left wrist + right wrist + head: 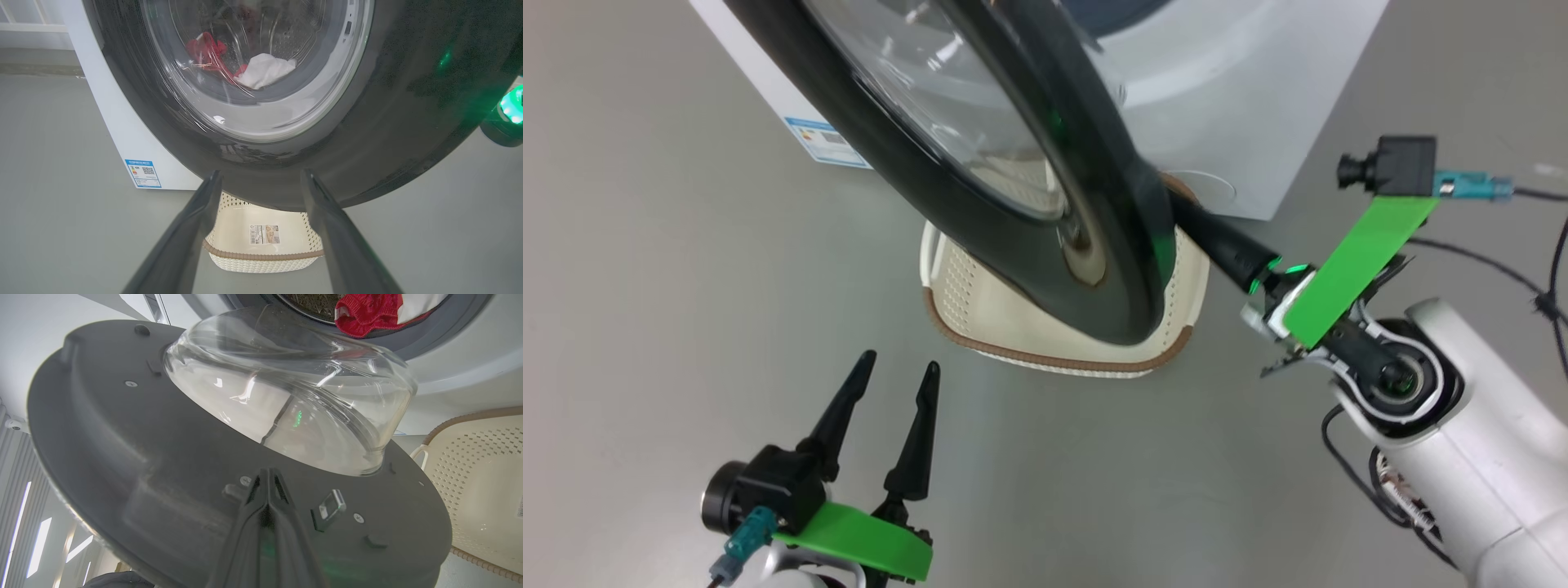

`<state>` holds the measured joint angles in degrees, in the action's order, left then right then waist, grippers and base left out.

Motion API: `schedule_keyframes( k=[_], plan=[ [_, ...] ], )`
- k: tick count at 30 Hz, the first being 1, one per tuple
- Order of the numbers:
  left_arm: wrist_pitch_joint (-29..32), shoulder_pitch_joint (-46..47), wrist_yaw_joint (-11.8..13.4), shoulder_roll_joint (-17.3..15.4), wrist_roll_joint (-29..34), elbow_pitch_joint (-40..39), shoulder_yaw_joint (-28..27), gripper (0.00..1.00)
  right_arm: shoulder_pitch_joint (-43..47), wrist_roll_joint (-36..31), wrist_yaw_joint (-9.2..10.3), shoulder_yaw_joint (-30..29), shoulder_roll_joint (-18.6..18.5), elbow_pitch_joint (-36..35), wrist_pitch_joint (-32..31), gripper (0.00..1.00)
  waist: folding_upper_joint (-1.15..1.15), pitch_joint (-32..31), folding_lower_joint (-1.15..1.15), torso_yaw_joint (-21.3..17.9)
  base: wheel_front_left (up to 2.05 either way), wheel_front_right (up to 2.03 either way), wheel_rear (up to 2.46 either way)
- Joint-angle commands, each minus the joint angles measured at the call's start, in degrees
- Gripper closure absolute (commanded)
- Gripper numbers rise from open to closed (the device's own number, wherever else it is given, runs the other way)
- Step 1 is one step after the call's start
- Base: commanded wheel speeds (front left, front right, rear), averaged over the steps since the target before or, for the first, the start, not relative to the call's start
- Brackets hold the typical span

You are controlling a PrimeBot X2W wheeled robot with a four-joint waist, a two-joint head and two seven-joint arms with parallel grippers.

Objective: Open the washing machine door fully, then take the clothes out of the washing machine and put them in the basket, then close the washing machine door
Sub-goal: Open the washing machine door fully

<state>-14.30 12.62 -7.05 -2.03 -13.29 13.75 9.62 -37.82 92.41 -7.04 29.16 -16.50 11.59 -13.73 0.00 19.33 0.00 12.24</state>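
Observation:
The washing machine door (915, 180) stands partly open, its black rim and clear glass bowl hanging over the cream basket (1029, 355) on the floor. Through the glass I see red and white clothes (206, 49) inside the drum of the washing machine (1258, 106). My right gripper (267, 473) is shut with nothing in it, and its tips press on the door's dark inner face (143, 457). In the head view its fingers (1217, 237) run behind the door's edge. My left gripper (894, 367) is open, low and in front of the door, holding nothing.
The grey floor (645, 286) spreads out on all sides. A blue label (143, 173) marks the machine's lower left corner. Black cables (1543, 302) trail beside my right arm. The basket (265, 255) is partly under the door's lowest point.

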Motion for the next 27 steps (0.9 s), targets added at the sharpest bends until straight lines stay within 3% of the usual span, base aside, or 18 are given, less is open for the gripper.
schedule_keyframes(
  k=[1, 27],
  plan=[
    [-0.70, -0.92, 0.34, -0.85, -0.49, -0.98, -1.53, 0.00, 1.52, -0.29, -0.45, 1.22, 1.12, -1.80, -0.51, 1.00, 0.00, -1.27, 0.00, 1.17, 0.00, 0.00, 0.00],
    [-0.70, -5.79, 2.96, -0.85, -2.03, -0.65, 0.56, 0.00, 7.69, -1.26, -0.45, 3.23, 5.43, -0.41, -4.94, 1.00, 0.00, -8.74, 0.00, 15.52, 0.00, 0.00, 0.00]
  ],
)
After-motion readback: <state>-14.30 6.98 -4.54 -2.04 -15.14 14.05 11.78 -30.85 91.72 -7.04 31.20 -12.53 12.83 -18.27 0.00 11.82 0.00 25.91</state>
